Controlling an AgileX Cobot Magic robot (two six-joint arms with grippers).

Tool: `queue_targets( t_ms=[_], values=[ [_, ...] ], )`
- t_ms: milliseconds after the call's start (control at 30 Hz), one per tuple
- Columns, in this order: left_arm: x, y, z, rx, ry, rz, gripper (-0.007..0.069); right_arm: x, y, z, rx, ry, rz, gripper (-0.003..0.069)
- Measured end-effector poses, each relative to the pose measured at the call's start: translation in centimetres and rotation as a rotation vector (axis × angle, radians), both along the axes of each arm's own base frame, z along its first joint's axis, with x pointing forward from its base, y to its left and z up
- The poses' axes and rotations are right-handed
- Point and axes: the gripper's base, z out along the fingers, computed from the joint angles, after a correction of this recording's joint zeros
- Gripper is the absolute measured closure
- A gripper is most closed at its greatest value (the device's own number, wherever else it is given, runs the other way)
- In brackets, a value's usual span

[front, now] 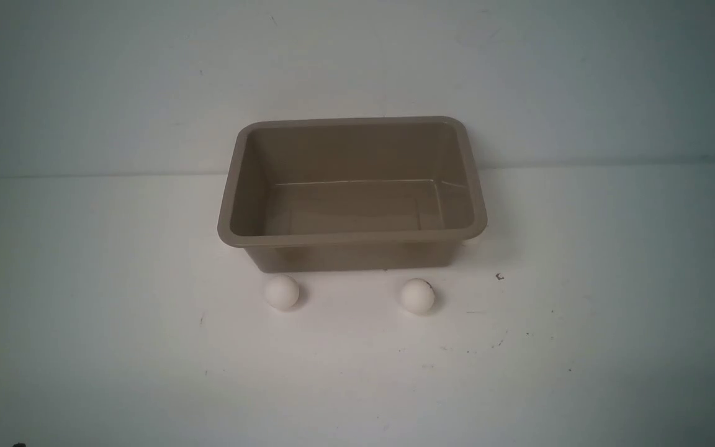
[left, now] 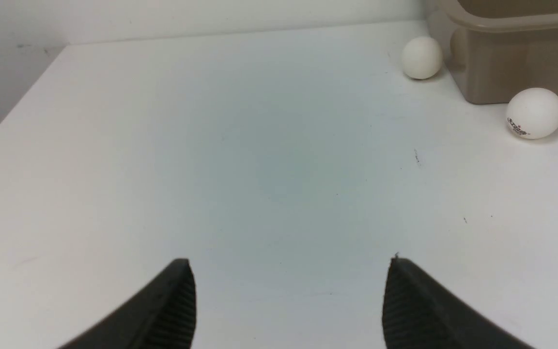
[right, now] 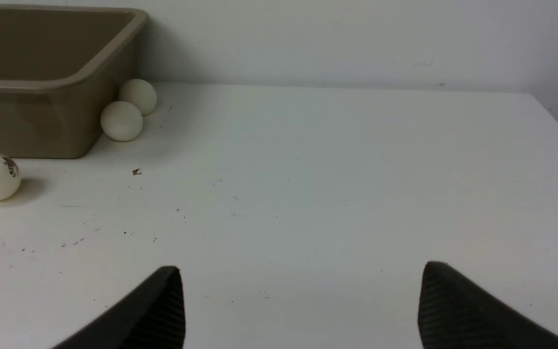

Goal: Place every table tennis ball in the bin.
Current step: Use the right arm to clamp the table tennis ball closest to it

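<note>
A: Bin?
B: One bin [front: 352, 239], upright on the table [front: 84, 310].
A: Balls?
B: Left ball [front: 282, 292] and right ball [front: 418, 295] lay just before its front wall. Third ball [right: 121, 121] and fourth ball [right: 137, 96] lay beside its right end.
A: Grippers?
B: Left gripper [left: 288, 261], right gripper [right: 303, 266]: jaws apart, holding nothing.

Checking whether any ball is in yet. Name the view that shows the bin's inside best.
Front view: it looks down into the bin, showing its floor with nothing on it. The left wrist view shows only an outer corner and rim; the right wrist view shows rim and some inner wall, not the floor.
</note>
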Motion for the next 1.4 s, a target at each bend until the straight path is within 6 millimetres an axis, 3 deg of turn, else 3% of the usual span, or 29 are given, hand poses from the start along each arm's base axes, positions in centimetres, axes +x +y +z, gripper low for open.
queue_targets(
  t_ms=[567, 733, 800, 1000, 1033, 1167, 1300, 1400],
  values=[
    [0.0, 0.0, 0.0, 0.0, 0.0, 0.0, 0.0157, 0.0, 0.0, 0.0, 0.008, -0.001, -0.002, 0.0071],
    [0.0, 0.0, 0.0, 0.0, 0.0, 0.0, 0.0157, 0.2, 0.2, 0.3, 0.127, -0.061, -0.008, 0.0071],
    [0.0, 0.0, 0.0, 0.0, 0.0, 0.0, 0.0157, 0.1, 0.2, 1.3, 0.179, -0.097, -0.007, 0.0071],
    [0.0, 0.0, 0.0, 0.0, 0.0, 0.0, 0.0157, -1.4, 0.3, 7.9, 0.2, -0.252, 0.017, 0.0071],
    [0.0, 0.0, 0.0, 0.0, 0.0, 0.0, 0.0157, -2.5, 0.4, 10.3, 0.2, -0.272, 0.029, 0.0071],
    [0.0, 0.0, 0.0, 0.0, 0.0, 0.0, 0.0157, -4.9, 0.6, 13.9, 0.19, -0.27, 0.051, 0.0071],
    [0.0, 0.0, 0.0, 0.0, 0.0, 0.0, 0.0157, -6.4, 0.7, 15.7, 0.176, -0.254, 0.063, 0.0071],
    [0.0, 0.0, 0.0, 0.0, 0.0, 0.0, 0.0157, -6.6, 0.7, 15.8, 0.174, -0.252, 0.065, 0.0071]
  ],
)
